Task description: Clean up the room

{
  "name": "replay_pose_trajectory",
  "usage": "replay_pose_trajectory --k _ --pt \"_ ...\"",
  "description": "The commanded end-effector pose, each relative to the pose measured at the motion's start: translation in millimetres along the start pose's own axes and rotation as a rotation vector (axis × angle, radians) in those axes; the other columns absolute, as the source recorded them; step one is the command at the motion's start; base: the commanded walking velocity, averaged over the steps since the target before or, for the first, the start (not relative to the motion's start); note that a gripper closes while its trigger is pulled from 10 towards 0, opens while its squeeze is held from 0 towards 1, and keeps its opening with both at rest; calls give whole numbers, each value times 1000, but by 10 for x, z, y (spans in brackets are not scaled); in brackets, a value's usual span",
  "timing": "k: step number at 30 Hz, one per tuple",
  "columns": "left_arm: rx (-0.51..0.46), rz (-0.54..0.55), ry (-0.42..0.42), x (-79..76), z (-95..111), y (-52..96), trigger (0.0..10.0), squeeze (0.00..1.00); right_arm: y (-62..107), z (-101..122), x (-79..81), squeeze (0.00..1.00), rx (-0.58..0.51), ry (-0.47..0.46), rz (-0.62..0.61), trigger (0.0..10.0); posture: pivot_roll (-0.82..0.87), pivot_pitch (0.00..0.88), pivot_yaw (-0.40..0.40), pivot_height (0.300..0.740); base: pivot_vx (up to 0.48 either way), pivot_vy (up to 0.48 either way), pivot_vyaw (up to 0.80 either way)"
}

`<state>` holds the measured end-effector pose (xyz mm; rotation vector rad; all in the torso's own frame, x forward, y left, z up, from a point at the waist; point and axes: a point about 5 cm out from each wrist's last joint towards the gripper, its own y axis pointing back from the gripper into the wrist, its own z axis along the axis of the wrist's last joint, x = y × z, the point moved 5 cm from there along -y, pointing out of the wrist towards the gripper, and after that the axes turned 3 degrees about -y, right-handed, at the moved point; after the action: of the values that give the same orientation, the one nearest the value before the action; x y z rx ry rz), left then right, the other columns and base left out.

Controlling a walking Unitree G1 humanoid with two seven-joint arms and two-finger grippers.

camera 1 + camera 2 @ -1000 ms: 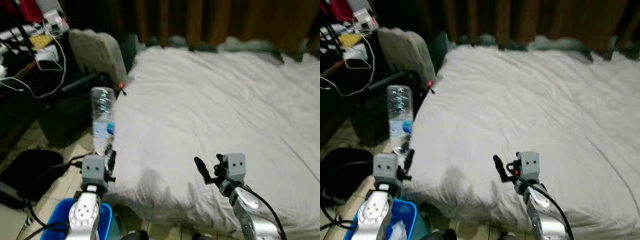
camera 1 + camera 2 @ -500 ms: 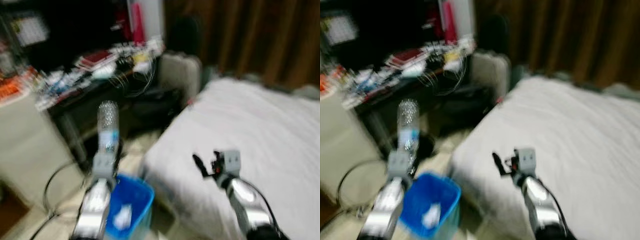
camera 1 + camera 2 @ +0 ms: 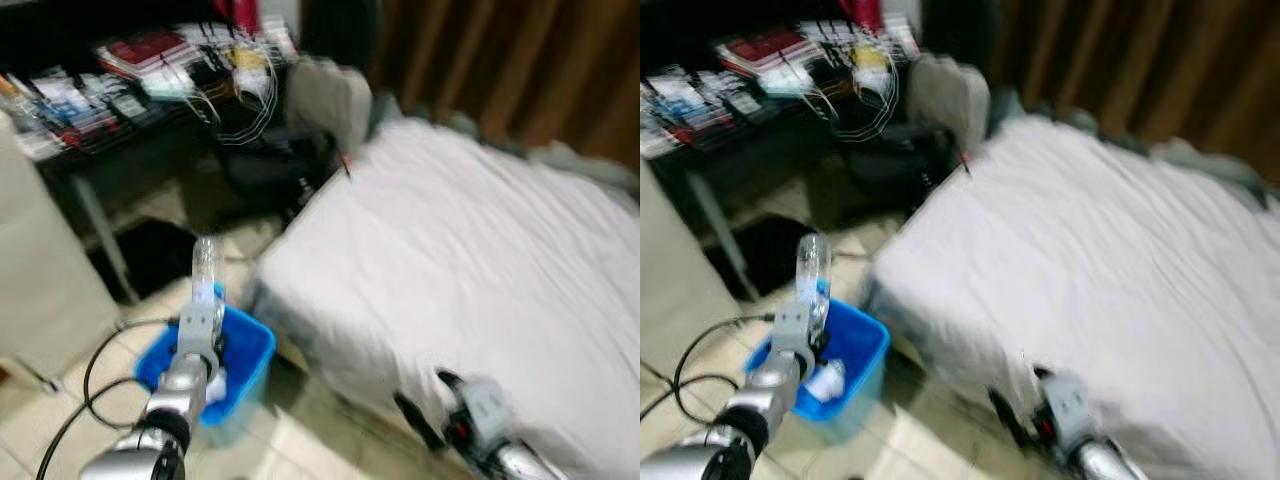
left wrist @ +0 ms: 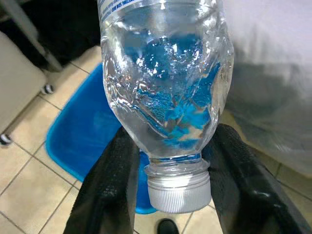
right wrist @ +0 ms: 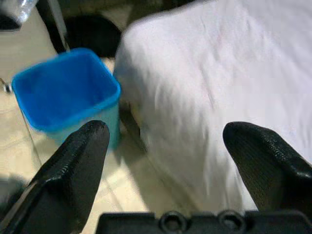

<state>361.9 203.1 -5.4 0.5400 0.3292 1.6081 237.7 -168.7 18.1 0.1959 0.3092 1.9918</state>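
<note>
My left gripper (image 3: 203, 322) is shut on a clear plastic water bottle (image 3: 206, 268), held cap down by its neck. In the left wrist view the black fingers (image 4: 109, 190) clamp the bottle (image 4: 165, 83) just above its white cap. Directly below it stands a blue bin (image 3: 252, 343) on the tiled floor beside the bed, with a pale crumpled item (image 3: 826, 379) inside. My right gripper (image 5: 170, 161) is open and holds nothing, low near the bed's front edge (image 3: 420, 418). The right wrist view looks past its fingers to the blue bin (image 5: 63, 97).
A bed with a white sheet (image 3: 480, 240) takes up the right. A cluttered dark desk (image 3: 130, 90) with cables, a padded chair (image 3: 325, 90) and a black bag (image 3: 150, 250) stand at the left. A pale cabinet (image 3: 40, 280) and loose black cables (image 3: 80, 370) lie nearby.
The camera has swung and tilted down, so the whole scene has shifted. The bottle remains in my left gripper and now hangs over the blue bin. My right gripper sits lower in view.
</note>
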Motion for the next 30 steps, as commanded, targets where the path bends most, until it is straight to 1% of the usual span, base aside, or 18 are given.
replay_pose_trajectory --k 1,2,3,8,10,11,12,13,14,15,16,19,20,21,24,27,28,30 --pt "-25 18 16 26 121 -19 10000 67 92 47 -22 0 6 4 -5 10000 -317 303 -111 740 0 0 0" --pt "-26 25 20 48 132 -21 10000 67 141 40 -15 0 13 3 -7 10000 -322 306 -112 740 0 0 0" --pt "-19 65 21 167 149 -24 10000 1000 258 28 21 0 41 -13 -19 10000 -335 316 -104 740 0 0 0" --pt "3 143 -3 302 96 -9 10000 1000 218 76 26 0 55 -36 -25 10000 -301 304 -92 740 0 0 0" --pt "-8 134 -7 259 79 -5 10000 1000 155 80 8 0 55 -36 -26 10000 -273 277 -75 740 0 0 0" --pt "-13 128 -3 242 78 -4 10000 0 136 84 -1 0 54 -36 -28 10000 -273 277 -75 740 0 0 0" --pt "-37 108 7 195 91 -1 10000 0 103 108 -15 0 43 -36 -30 10000 -250 253 -58 740 0 0 0" --pt "-180 -11 25 -56 166 57 10000 0 -12 199 -115 0 -7 -39 -80 10000 -180 184 -26 740 0 0 0" --pt "-281 -81 22 -206 229 142 10000 0 -65 262 -176 0 -40 -39 -118 10000 -151 154 -11 740 0 0 0" --pt "-395 -158 2 -368 321 301 10000 0 -105 333 -251 0 -78 -36 -169 10000 -114 109 7 740 0 0 0" --pt "-537 -265 -23 -590 469 595 10000 0 -171 410 -330 0 -125 -36 -231 10000 -83 56 31 740 0 0 0" --pt "-659 -356 -6 -743 655 946 10000 0 -244 506 -422 0 -190 -57 -315 10000 -70 7 58 740 0 0 0" --pt "-673 -357 -11 -747 684 963 10000 0 -284 540 -451 0 -208 -74 -332 10000 -65 0 65 740 0 0 0" --pt "-668 -327 -44 -723 655 865 10000 0 -352 638 -484 0 -253 -95 -345 10000 -70 0 70 740 0 0 0" --pt "-648 -315 -67 -723 641 743 10000 0 -406 704 -532 0 -277 -103 -357 10000 -71 0 70 740 0 0 -267" --pt "-531 -290 -22 -653 624 556 10000 0 -506 726 -578 0 -273 -92 -369 10000 -91 0 84 740 0 -85 -788" --pt "-504 -289 -12 -636 619 540 10000 0 -532 732 -578 0 -273 -84 -366 10000 -105 0 88 740 0 -480 -788" --pt "-464 -309 11 -693 553 498 10000 0 -523 679 -599 0 -251 -54 -365 10000 -123 0 89 740 0 -480 -788"
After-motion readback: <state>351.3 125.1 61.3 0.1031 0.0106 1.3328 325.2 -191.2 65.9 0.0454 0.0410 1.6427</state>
